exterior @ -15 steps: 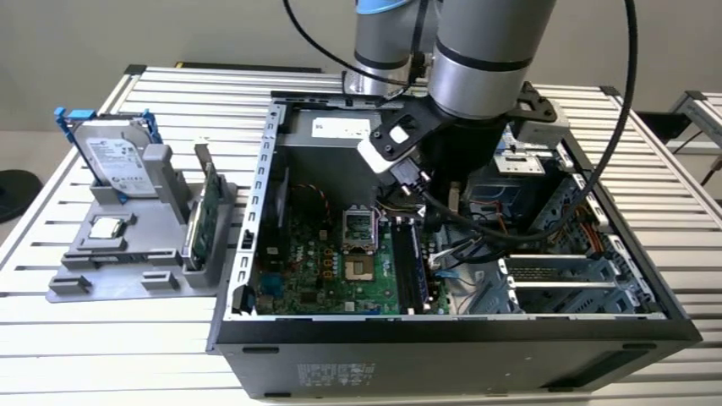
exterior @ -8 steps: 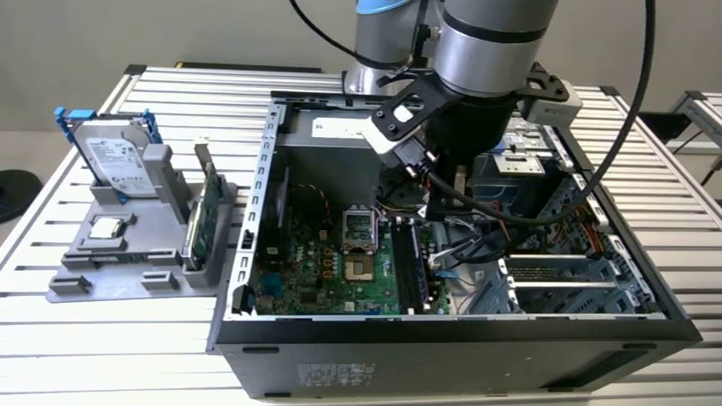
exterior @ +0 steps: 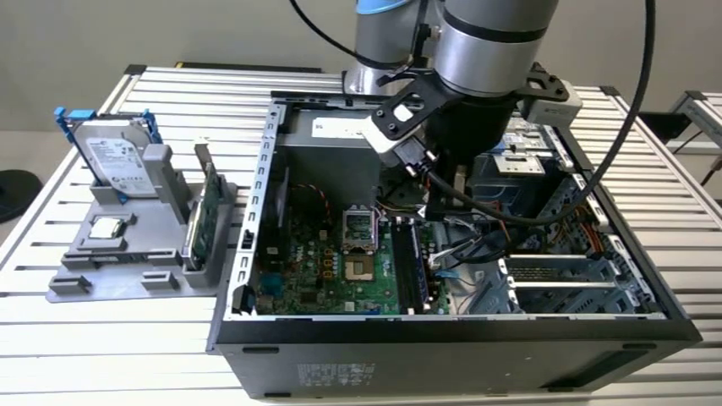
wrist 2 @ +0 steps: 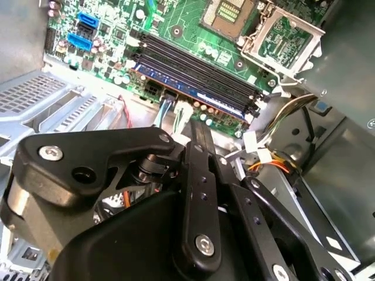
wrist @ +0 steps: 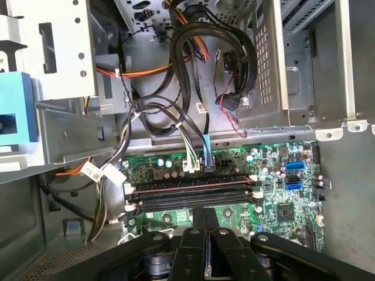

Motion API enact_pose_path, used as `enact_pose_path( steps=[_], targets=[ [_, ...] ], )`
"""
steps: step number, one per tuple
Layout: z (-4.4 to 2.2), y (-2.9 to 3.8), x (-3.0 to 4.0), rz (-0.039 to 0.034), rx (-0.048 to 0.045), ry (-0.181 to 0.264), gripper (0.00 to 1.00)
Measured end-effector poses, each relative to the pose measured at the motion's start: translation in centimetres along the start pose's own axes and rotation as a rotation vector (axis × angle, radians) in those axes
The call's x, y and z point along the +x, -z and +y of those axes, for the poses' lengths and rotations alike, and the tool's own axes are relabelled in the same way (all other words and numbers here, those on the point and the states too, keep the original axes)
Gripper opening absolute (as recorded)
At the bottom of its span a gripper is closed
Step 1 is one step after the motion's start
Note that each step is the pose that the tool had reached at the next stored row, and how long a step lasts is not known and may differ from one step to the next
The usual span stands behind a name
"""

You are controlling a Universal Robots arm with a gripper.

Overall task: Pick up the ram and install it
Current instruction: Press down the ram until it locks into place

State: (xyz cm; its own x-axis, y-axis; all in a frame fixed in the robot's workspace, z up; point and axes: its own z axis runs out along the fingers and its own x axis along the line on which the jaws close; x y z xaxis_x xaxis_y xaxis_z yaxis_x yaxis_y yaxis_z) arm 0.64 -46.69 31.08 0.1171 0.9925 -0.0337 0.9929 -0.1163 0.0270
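Ram, a long thin circuit-board stick (exterior: 206, 213), stands on edge in a memory slot of the motherboard inside the case, clear of the fingers. The black fingers (wrist: 198, 219) are drawn narrow, close together, with nothing seen between them. They hang inside the open black computer case (exterior: 451, 347), just above the long black memory slots (wrist: 190, 196) of the green motherboard (exterior: 327, 271), tips pointing down at the slots.
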Motion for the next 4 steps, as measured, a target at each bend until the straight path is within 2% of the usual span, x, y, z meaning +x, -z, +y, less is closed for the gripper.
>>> enact_pose_path(
  steps=[4],
  targets=[
    [0.0,0.01,0.0,-0.0004,0.0027,0.0,0.0]
  ],
)
